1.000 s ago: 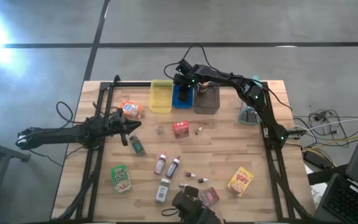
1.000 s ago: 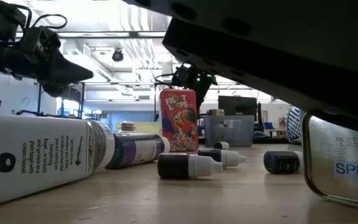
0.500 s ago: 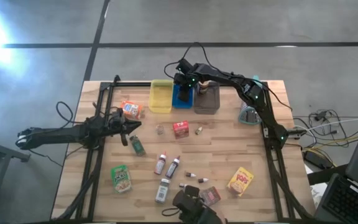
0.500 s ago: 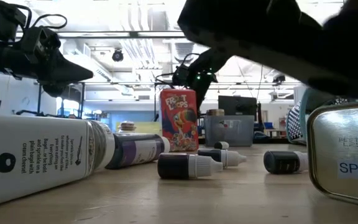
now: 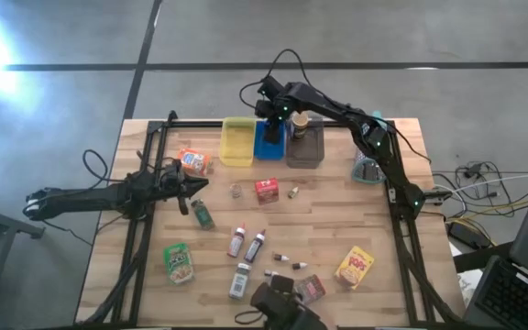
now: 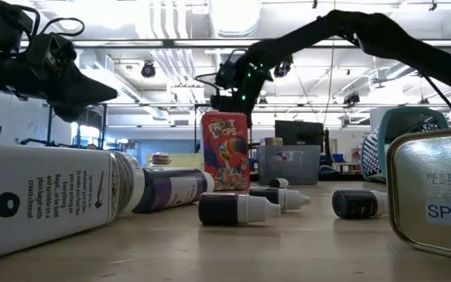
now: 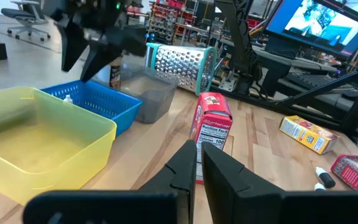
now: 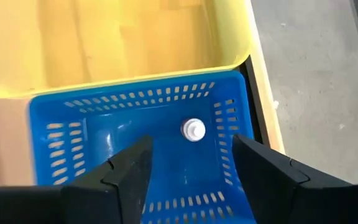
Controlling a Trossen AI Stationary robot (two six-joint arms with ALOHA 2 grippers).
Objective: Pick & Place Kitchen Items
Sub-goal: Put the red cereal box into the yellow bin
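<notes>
Since the earlier frame, we see the right gripper has lifted off the blue tray and spread its fingers; it now hangs released and empty above that tray. A small white-capped vial stands alone inside the tray, directly below it.

Near edge of the counter: a white bottle lying flat, a dark dropper bottle on its side, a spice tin. Mid-counter: red cereal box upright, green pouch and yellow box well apart. Left gripper waits clenched over the left side, holding nothing we can see.

Far edge: yellow tray, blue tray, and grey tray side by side, touching.

Risks, as we judge them: the vial could tip if the gripper dips again; the arm swinging back may clip the brown cup just beside it, or the grater.

Room: open counter lies between the trays and the red box; the near cluster is crowded, so approaches there need care.
</notes>
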